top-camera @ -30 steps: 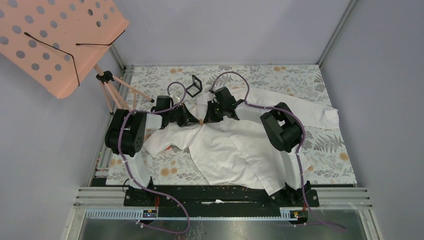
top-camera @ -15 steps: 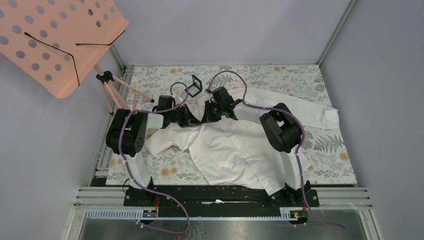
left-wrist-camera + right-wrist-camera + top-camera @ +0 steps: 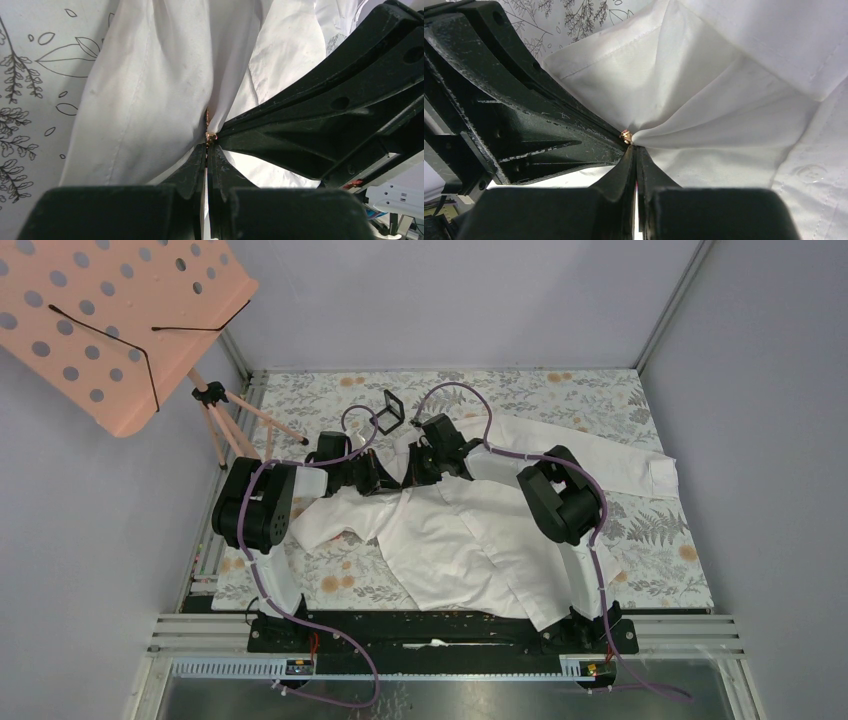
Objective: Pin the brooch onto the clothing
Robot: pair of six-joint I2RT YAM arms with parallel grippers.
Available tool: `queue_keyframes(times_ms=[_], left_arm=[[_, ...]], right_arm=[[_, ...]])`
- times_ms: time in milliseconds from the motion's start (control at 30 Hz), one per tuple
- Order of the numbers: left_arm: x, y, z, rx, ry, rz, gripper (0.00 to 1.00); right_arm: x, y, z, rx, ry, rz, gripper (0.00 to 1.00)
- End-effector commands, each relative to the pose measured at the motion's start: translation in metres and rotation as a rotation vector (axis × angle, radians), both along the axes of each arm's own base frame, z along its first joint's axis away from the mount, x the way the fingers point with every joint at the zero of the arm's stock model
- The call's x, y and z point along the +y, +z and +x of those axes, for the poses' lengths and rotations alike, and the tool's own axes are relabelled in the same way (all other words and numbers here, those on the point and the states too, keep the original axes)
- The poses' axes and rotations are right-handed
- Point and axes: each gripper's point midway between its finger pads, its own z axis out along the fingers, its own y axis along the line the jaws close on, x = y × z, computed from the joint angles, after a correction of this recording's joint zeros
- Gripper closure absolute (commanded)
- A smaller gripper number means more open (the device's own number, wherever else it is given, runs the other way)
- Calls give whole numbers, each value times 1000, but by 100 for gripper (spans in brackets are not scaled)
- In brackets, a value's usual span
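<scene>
At centre frame, two pairs, the left fingers (image 3: pixel 192 170) and right fingers (image 3: pixel 651 172), each pinch a fold of the one white shirt (image 3: pixel 470 540); the single brooch (image 3: pixel 210 135), a coppery glint, sits between their touching tips.

L hand (image 3: pixel 207 150) pinched closed | R hand (image 3: pixel 635 152) pinched closed | tips meeting head-on

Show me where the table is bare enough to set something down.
Free on the table: the far strip right of the case, beyond the shirt; the near right corner beside the shirt. Crowded: the middle, where the left gripper and right gripper pinch the shirt.
</scene>
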Motion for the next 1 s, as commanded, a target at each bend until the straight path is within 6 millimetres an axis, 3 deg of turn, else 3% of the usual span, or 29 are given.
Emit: queue_keyframes(times_ms=[0,467,767,967], left_arm=[[-20,25,-3,-94,-87,-63,100],[-7,20,-18,-76,-12,13,100],[2,22,-24,-89,21,59,100],[3,27,-27,-108,19,53,100]], right_arm=[[18,4,-1,-46,6,11,100],[-2,6,11,-107,-113,-51,100],[-18,18,16,-142,-185,-72,100],[-17,31,13,-158,-175,-43,100]])
